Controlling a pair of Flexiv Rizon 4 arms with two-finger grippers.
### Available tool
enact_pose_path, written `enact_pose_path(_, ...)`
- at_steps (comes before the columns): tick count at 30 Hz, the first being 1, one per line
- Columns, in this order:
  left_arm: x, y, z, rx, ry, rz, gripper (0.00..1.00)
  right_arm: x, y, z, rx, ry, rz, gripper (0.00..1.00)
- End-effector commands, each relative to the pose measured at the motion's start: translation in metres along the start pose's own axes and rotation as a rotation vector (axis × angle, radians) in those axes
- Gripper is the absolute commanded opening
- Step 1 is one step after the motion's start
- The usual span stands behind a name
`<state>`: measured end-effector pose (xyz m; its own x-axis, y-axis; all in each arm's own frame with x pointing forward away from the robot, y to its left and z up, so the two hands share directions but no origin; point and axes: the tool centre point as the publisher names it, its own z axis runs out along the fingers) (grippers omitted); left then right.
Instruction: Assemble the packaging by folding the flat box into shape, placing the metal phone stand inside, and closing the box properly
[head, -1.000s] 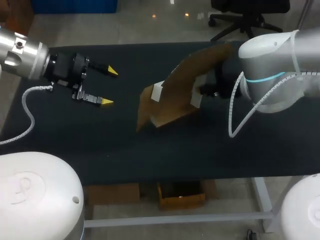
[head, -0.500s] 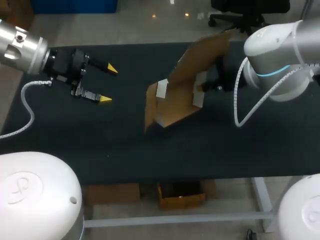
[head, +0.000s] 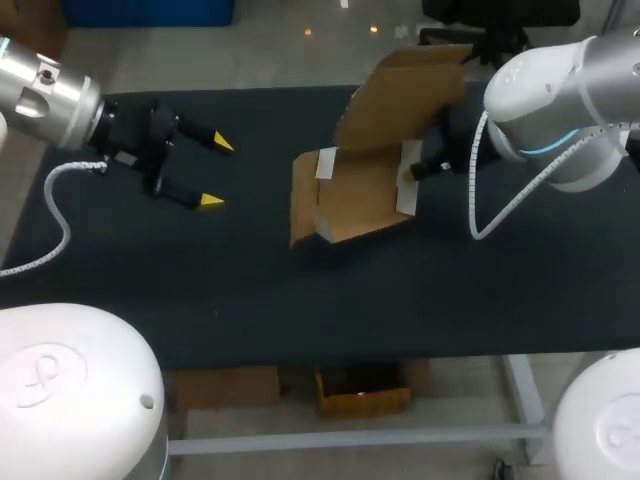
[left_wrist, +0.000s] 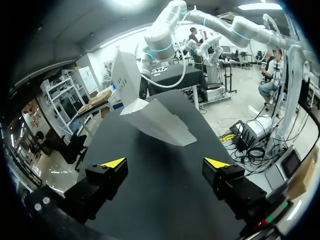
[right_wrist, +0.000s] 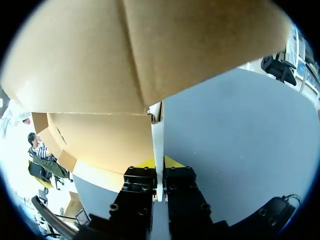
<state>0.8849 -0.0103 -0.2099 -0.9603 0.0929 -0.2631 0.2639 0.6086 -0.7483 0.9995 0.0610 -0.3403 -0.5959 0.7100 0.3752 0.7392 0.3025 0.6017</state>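
Note:
A brown cardboard box (head: 370, 170), partly unfolded with white inner flaps, is lifted at the table's middle, its big flap raised toward the far edge. My right gripper (head: 412, 172) is shut on the box's right white flap (right_wrist: 158, 145), which runs between its two fingers (right_wrist: 172, 162) in the right wrist view. My left gripper (head: 213, 172) hangs open over the table's left part, well apart from the box. In the left wrist view the box (left_wrist: 152, 120) lies ahead of the open left gripper (left_wrist: 165, 162). No metal phone stand shows in any view.
The black table (head: 250, 290) has bare room in front of the box and between the box and the left gripper. My right arm (head: 560, 100) reaches in over the far right part of the table.
The right gripper has turned the box a little, and the box's big flap now stands higher. The left arm has drawn back a little to the left.

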Motion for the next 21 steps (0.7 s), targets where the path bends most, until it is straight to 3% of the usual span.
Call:
enact_pose_path(1, -0.001, -0.001, 0.007, -0.039, -0.006, -0.018, 1.00, 0.005, -0.001, -0.009, 0.123, -0.020, 0.033, 0.00)
enact_pose_path(14, -0.009, 0.017, 0.012, -0.089, -0.023, -0.033, 1.00, 0.018, -0.006, -0.016, 0.280, -0.094, 0.112, 0.00)
enact_pose_path(21, -0.013, 0.025, 0.010, -0.133, -0.016, -0.043, 1.00, 0.026, -0.020, -0.017, 0.463, -0.207, 0.238, 0.00)
